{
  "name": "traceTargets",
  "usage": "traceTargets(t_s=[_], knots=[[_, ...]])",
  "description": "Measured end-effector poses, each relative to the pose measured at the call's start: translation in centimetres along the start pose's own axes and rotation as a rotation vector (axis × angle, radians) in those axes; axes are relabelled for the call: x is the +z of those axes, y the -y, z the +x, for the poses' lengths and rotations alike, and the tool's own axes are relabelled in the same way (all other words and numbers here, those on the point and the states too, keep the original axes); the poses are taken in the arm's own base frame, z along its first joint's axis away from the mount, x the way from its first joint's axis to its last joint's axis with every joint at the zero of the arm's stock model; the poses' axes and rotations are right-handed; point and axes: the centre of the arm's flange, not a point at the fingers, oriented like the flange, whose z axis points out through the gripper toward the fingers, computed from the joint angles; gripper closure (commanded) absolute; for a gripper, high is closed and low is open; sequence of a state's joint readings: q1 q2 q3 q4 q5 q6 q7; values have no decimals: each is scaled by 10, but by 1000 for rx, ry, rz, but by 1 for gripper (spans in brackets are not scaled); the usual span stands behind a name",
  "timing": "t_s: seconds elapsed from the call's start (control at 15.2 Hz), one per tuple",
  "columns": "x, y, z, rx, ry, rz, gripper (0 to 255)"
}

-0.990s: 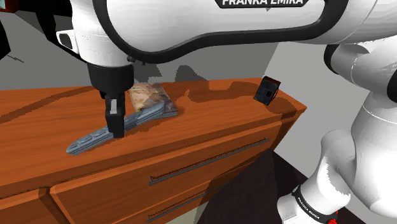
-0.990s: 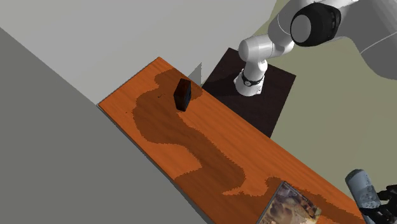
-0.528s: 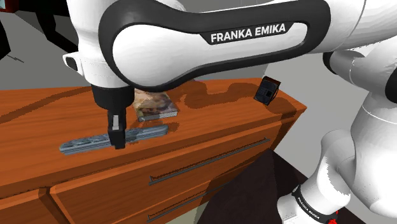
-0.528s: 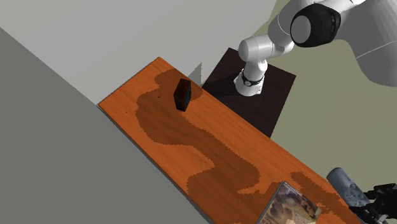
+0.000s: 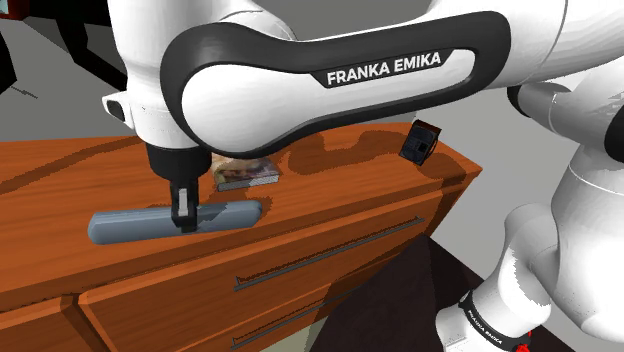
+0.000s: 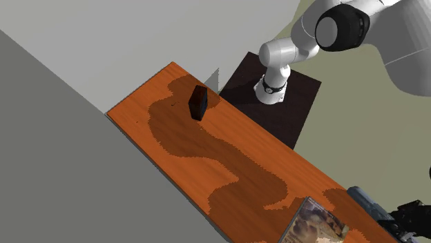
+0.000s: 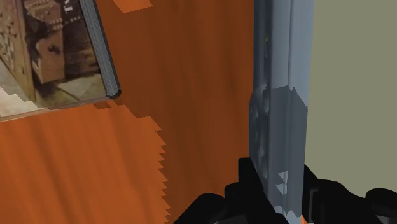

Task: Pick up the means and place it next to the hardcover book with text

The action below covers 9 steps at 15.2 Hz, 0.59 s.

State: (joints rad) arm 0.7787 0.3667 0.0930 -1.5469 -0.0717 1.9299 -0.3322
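Note:
The thing meant is a long, flat grey-blue bar (image 5: 170, 221) lying level along the front edge of the wooden dresser top (image 5: 330, 175). My black gripper (image 5: 183, 214) comes straight down on its middle and is shut on it. In the wrist view the two fingers (image 7: 250, 186) clasp the bar (image 7: 280, 95) around its middle, and the bar runs along the dresser's front edge. The hardcover book (image 5: 246, 173) with a brownish picture cover lies flat just behind the bar, also in the wrist view (image 7: 57, 51). In the second exterior view the bar (image 6: 366, 201) sits by the book (image 6: 314, 224).
A small black box (image 5: 421, 140) stands upright at the dresser's far end nearest the stand, also in the second exterior view (image 6: 198, 102). Drawers with long handles (image 5: 330, 255) run below the top. The arm's shadow lies across the wood. A grey wall borders the back edge.
The bar has swung from slanted to level and come nearer the dresser's front edge, away from the book. The fingers have drawn tighter on it.

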Motion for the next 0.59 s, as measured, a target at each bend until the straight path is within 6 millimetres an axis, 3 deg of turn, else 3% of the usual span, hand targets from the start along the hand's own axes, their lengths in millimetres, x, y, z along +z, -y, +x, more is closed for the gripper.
traceTargets(t_s=[0.07, 0.13, 0.46, 0.59], knots=[[0, 0, 0, 0, 0, 0, 255], [0, 0, 0, 0, 0, 0, 0], [7, -1, 0, 0, 8, 3, 0], [-1, 0, 1, 0, 8, 3, 0]])
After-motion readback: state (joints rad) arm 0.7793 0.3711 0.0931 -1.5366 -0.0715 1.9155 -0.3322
